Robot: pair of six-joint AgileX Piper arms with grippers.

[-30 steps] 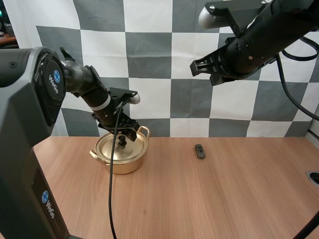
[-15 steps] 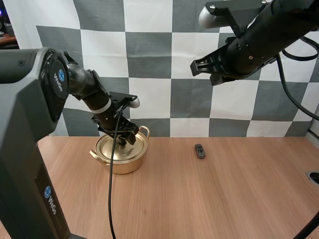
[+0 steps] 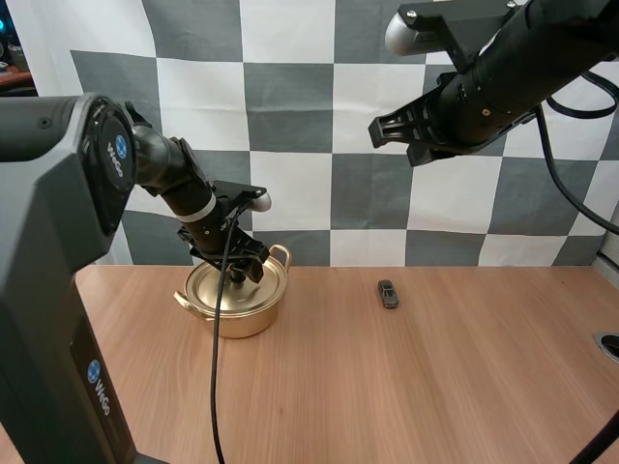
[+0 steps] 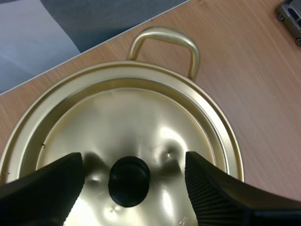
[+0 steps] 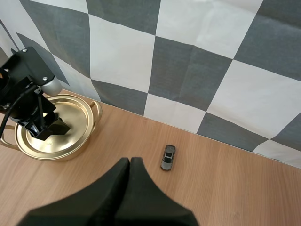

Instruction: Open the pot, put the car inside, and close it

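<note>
While the left end effector (image 4: 129,175) hung spread either side of the knob (image 4: 129,181) on the lid (image 4: 141,117), the right end effector (image 5: 130,162), pressed together, hovered high above the counter (image 3: 435,377) and the car (image 3: 388,293).

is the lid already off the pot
No, the lid sits flat on the pot, and the open left gripper straddles its black knob without pinching it.

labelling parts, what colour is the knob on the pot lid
Black. The knob shows best in the left wrist view.
</note>
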